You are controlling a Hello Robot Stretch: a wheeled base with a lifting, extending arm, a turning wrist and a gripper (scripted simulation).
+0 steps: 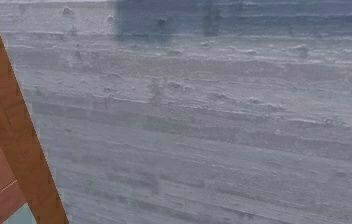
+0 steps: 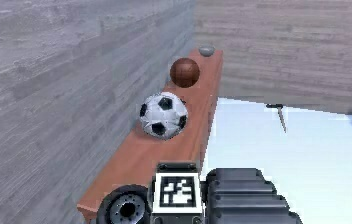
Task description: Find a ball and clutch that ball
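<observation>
Wooden ledge (image 2: pixel 132 165) bears a black-and-white ball (image 2: pixel 163 115) and a brown ball (image 2: pixel 185 72). Whether the gripper (image 2: pixel 124 208) holds anything is unclear.

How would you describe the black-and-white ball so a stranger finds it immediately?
Along the grey plank wall runs a long reddish-brown wooden shelf. Three things sit on it; the ball is the nearest, white with black patches, unlike the plain brown ball and small grey object beyond.

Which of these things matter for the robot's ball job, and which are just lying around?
For the job:
- black-and-white ball on the wooden shelf
- brown ball farther along the shelf

Just lying about:
- small grey thing at the shelf's far end
- thin dark thing on the white surface
</observation>
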